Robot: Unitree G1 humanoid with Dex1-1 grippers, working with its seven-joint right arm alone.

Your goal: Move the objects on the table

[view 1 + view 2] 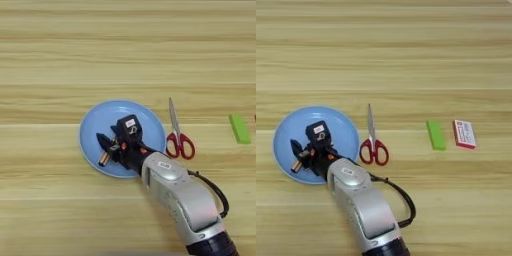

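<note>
Hovering over the blue plate (100, 120), the right gripper (107, 150) jaws pinch a copper-topped battery (104, 159), evidently for depositing there; scissors (177, 137) and green block (239, 129) lie on the surface (60, 60).

Both eyes look steeply down from the robot's head onto the counter (125, 45), whose wood fills each picture. They share the blue plate (107, 116), the scissors (372, 142), the green block (436, 135) and the silver forearm (363, 202) entering from the near edge. The right eye reaches further right, taking in a red-and-white card (464, 134); the left eye reaches further left.
</note>
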